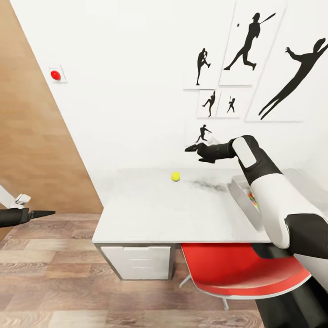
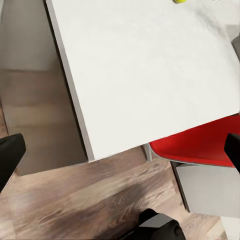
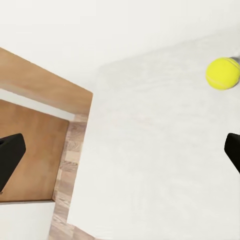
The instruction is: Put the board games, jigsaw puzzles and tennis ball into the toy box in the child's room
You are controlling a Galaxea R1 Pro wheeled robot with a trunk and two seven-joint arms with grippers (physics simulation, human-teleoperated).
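Red chair [image 1: 237, 269] tucked under table [image 1: 182, 214]; right hand [image 1: 195, 148] spread, empty above tennis ball [image 1: 175, 176]; left hand [image 1: 43, 212] seemingly empty.

The light grey-white surface [image 1: 182, 214] carries the tennis ball [image 1: 175, 176] near its far edge, about midway along; the toy box [image 1: 240, 193] sits at its right end.
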